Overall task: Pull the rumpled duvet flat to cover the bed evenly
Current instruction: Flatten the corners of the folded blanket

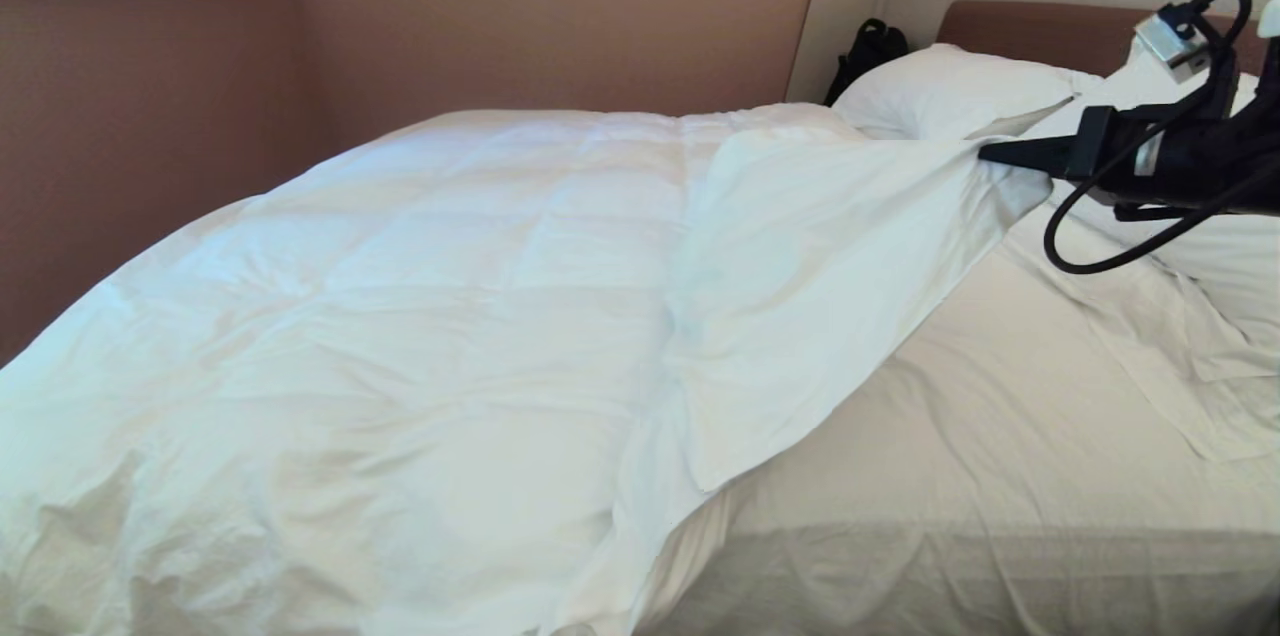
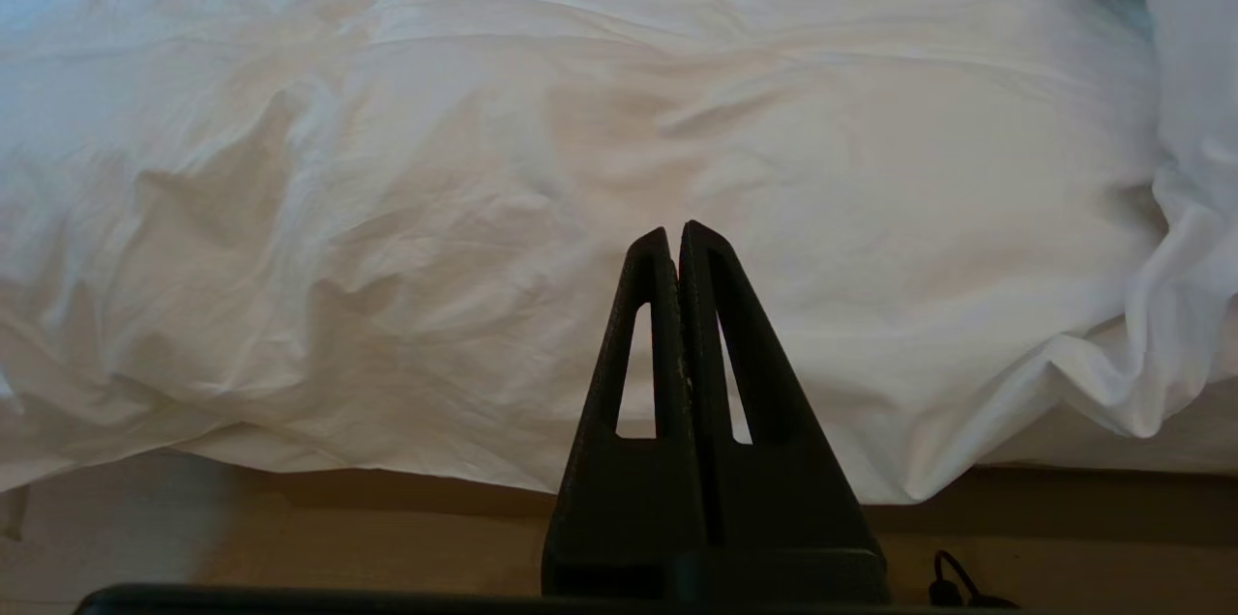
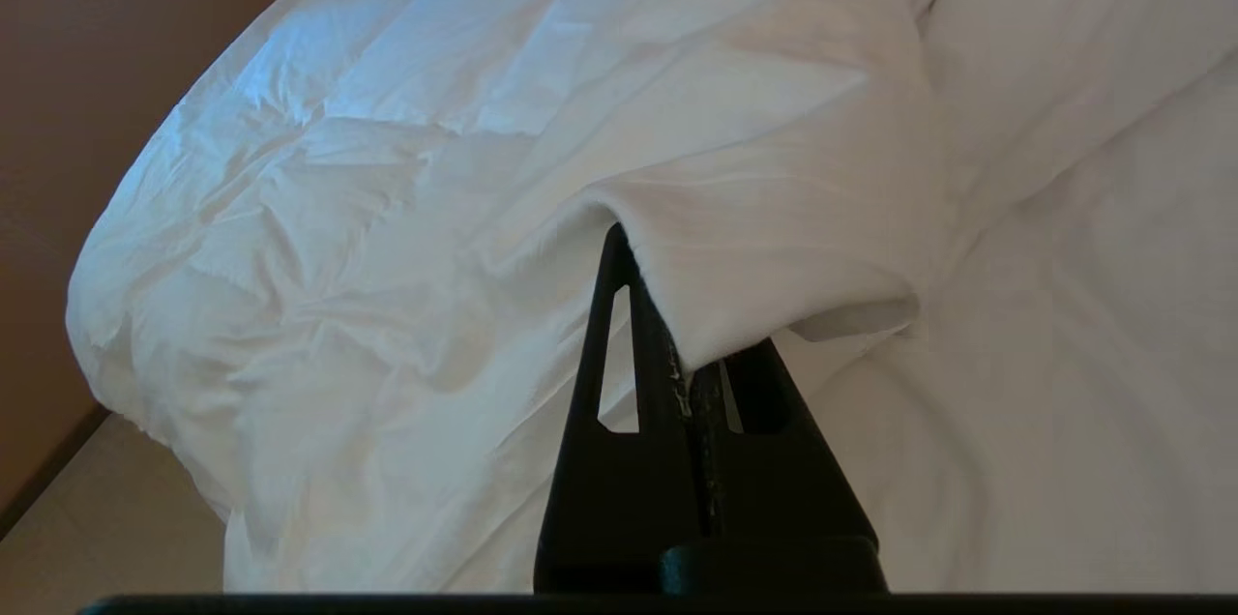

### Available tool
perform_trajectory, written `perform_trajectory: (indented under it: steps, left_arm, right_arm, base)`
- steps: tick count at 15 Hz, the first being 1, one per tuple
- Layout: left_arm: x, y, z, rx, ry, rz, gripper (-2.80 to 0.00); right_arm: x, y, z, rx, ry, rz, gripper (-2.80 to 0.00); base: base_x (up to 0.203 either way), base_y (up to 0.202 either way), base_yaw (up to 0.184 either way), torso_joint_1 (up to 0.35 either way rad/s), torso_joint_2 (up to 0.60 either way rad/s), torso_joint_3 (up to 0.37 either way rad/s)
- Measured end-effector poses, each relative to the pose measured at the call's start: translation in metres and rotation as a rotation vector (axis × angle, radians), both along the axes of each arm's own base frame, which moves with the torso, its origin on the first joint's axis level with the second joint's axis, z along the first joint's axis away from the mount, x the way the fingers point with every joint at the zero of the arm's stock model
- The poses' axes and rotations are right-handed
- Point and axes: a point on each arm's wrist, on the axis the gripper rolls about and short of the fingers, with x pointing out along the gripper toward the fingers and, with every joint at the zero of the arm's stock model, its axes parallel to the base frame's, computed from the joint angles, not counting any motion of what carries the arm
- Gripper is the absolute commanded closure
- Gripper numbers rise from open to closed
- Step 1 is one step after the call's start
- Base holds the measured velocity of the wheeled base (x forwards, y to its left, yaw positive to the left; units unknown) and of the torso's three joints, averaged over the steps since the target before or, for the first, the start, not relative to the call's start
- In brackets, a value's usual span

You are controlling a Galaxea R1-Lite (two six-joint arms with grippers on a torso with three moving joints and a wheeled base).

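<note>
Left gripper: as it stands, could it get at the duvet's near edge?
Probably yes: the left gripper, shut and empty, hangs just before the duvet's edge with nothing between. The right gripper holds the corner.

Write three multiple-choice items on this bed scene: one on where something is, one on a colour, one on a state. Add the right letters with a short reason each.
1. Where does the bare sheet of the bed show?
A. on the robot's right side
B. on the robot's left side
C. nowhere

2. What colour is the bag by the headboard?
A. red
B. black
C. yellow

3. What is the right hand doing?
A. hanging open above the floor
B. shut on a pillow
C. shut on the duvet

Answers:
1 A: the duvet is bunched on the left, leaving the mattress uncovered on the right.
2 B: it is a dark black shape beside the pillow.
3 C: the right wrist view shows duvet cloth pinched between the closed fingers.
</note>
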Motion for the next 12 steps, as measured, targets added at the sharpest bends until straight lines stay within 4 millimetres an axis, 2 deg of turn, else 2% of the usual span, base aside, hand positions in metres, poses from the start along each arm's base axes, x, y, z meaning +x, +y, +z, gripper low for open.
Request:
perform_trajectory:
  steps: [5,12]
  left_arm:
    - [0.0,0.0,0.0,0.0,0.0,0.0,0.0]
    - [0.0,0.0,0.0,0.0,0.0,0.0,0.0]
  right_arm:
    - [-0.025,-0.001,0.008,-0.041,-0.05,-0.026,0.0]
    - [-0.043,-0.003,0.012,-0.154,-0.119,-0.102,0.0]
  base:
    - [0.0,0.0,0.0,0.0,0.0,0.0]
    - [0.0,0.0,0.0,0.0,0.0,0.0]
